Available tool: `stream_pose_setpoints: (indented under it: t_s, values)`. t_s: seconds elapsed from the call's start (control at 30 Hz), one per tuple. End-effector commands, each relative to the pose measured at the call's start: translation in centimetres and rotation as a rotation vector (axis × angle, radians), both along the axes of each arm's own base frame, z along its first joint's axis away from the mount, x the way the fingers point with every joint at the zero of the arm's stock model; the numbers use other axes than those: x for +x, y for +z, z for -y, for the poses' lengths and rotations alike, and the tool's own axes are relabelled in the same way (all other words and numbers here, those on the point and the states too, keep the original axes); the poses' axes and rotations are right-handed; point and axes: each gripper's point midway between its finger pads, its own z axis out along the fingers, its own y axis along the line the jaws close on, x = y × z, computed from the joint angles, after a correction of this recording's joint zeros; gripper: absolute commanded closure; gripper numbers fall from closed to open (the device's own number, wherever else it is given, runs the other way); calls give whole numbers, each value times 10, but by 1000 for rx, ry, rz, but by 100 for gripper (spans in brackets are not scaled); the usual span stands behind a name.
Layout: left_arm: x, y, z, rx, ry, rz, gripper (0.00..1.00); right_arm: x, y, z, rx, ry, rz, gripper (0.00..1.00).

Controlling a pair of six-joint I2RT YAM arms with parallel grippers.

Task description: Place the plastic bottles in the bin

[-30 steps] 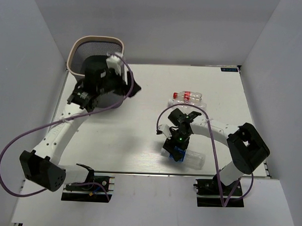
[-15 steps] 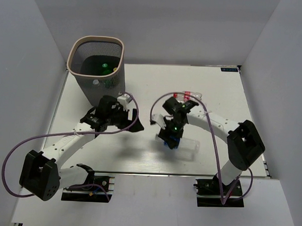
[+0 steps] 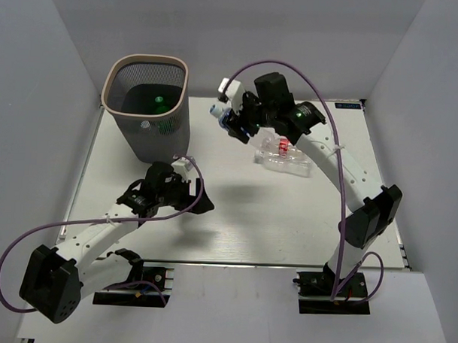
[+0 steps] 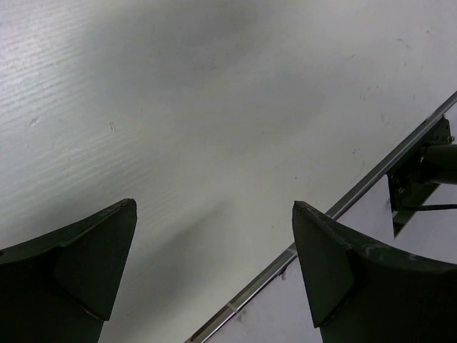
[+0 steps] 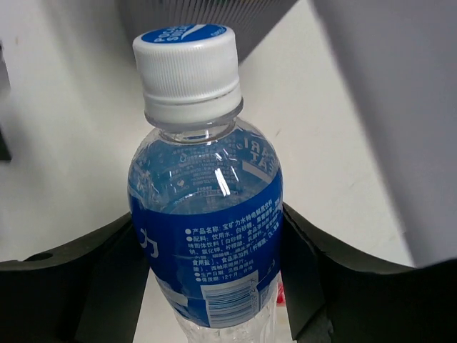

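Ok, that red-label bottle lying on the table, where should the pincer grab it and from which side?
I'd take the red-label bottle around mid-body, at the label, coming straight down from above with fingers across its width. It lies flat on the table, long axis roughly left to right, so its round sides are exposed. The left pincer is open; the right pincer holds the blue-label bottle.

The bin (image 3: 151, 131) is dark grey mesh with a beige rim. The blue-labelled bottle (image 5: 207, 243) is clear, with white print and a white cap marked in blue. The red-labelled bottle (image 3: 284, 154) is clear. The table (image 3: 250, 210) is white, and the robot arms (image 3: 340, 169) are white with black joints.
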Motion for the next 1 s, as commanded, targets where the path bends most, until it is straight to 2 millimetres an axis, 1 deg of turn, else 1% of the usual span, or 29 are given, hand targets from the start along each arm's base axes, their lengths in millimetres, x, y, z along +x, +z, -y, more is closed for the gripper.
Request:
stream_pose_setpoints:
  t_s: [0.0, 0.03, 0.07, 0.1, 0.13, 0.17, 0.2, 0.23, 0.27, 0.3, 0.33, 0.37, 0.4, 0.43, 0.47, 0.5, 0.53, 0.57, 0.6, 0.63, 0.67, 0.7, 0.73, 0.77, 0.83, 0.87, 0.9, 0.93, 0.97]
  values:
    - [-5, -6, -2, -9, 19, -10, 1, 20, 72, -35, 208, 39, 197, 92]
    - [-5, -6, -2, -9, 19, -10, 1, 27, 115, -47, 315, 54, 304, 93]
    - [-7, -10, -3, -3, 19, -20, 1, 34, 116, -56, 335, 67, 315, 93]
    - [-7, -10, -3, -3, 19, -20, 1, 32, 138, -62, 383, 78, 355, 93]
    - [-7, -10, -3, -3, 19, -20, 1, 31, 165, -70, 450, 98, 415, 93]
    - [-11, -14, -2, 2, 10, -29, 1, 37, 179, -80, 495, 110, 462, 93]
    - [-11, -14, -2, 2, 10, -29, 1, 35, 195, -86, 546, 122, 507, 94]
    - [-11, -14, -2, 2, 10, -29, 1, 33, 207, -90, 578, 135, 537, 94]
    - [-13, -19, -3, 7, 10, -38, 1, 35, 227, -96, 642, 147, 615, 94]
    - [-12, -17, -3, 3, 10, -30, 1, 33, 232, -100, 664, 161, 638, 94]
    - [-14, -22, -4, 5, 16, -47, 1, 27, 236, -106, 688, 187, 650, 94]
    - [-12, -20, -3, -1, 16, -37, 1, 29, 230, -112, 692, 206, 658, 94]
    - [-12, -20, -3, -1, 16, -36, 1, 22, 251, -114, 756, 227, 735, 94]
    - [-13, -22, -3, -6, 21, -41, 1, 17, 248, -124, 771, 258, 740, 94]
    - [-11, -23, -2, -7, 21, -40, 1, 15, 256, -129, 799, 271, 772, 94]
    - [-14, -26, -2, -7, 14, -51, 1, 11, 263, -131, 827, 284, 797, 94]
    - [-13, -28, -1, -6, 14, -54, 1, 4, 264, -140, 845, 314, 803, 94]
    - [-13, -28, -1, -6, 14, -54, 1, 4, 263, -145, 858, 326, 817, 94]
    - [-12, -27, 0, -10, 14, -46, 1, -1, 268, -146, 885, 341, 836, 94]
    - [-12, -29, -1, -5, 14, -55, 1, -3, 266, -151, 903, 369, 844, 94]
    - [-12, -28, 2, -11, 5, -44, 1, -6, 260, -159, 909, 394, 836, 94]
    - [-12, -30, 2, -6, 5, -54, 1, -15, 262, -163, 948, 448, 846, 94]
    - [-12, -30, 2, -5, 5, -54, 1, -16, 259, -165, 954, 462, 839, 93]
    - [-12, -31, 4, -10, -2, -58, 1, -9, 241, -177, 949, 474, 809, 90]
    - [-12, -31, 4, -10, -2, -58, 1, -15, 253, -177, 1015, 498, 797, 89]
    - [-12, -34, 4, -5, -2, -66, 1, -4, 238, -187, 1017, 488, 771, 87]
    - [-12, -34, 4, -5, -2, -66, 1, -4, 234, -190, 1038, 490, 735, 77]
    - [-10, -30, 5, -10, -2, -58, 1, 3, 232, -192, 1043, 462, 721, 68]
    - [-10, -30, 5, -10, -2, -58, 1, 6, 226, -196, 1041, 457, 704, 56]
